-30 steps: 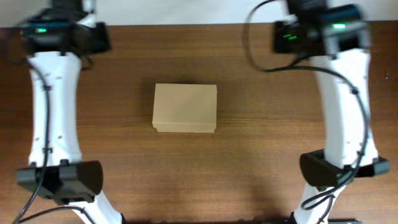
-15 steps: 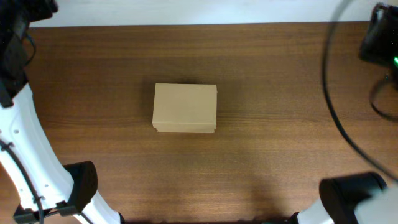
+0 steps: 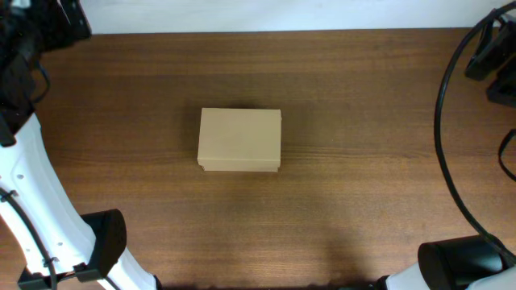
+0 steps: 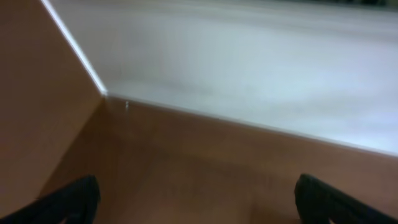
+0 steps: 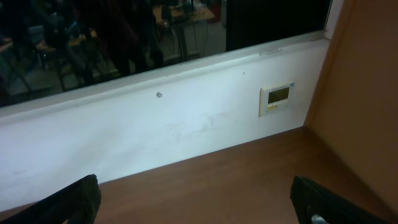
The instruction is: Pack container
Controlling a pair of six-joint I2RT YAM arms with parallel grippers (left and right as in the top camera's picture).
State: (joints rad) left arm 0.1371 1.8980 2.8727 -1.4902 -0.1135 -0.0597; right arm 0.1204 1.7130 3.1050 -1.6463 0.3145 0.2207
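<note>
So both arms swung out wide over the last second. A second ago they hung over the table on either side; now the overhead view only catches them at the far edges and corners. The small tan cardboard box [image 3: 239, 141] hasn't budged, sitting near the middle of the brown wooden table [image 3: 363, 177] with its flap lid shut.

Both wrist cameras are staring at the wall past the table edge, not at the box. The left fingers [image 4: 65, 200] and the right fingers [image 5: 68, 199] only show as dark tips in the bottom corners, set far apart, so both look spread wide with nothing in them.

My read: packing hasn't started. The lid needs opening first, and nothing to pack is in view.
</note>
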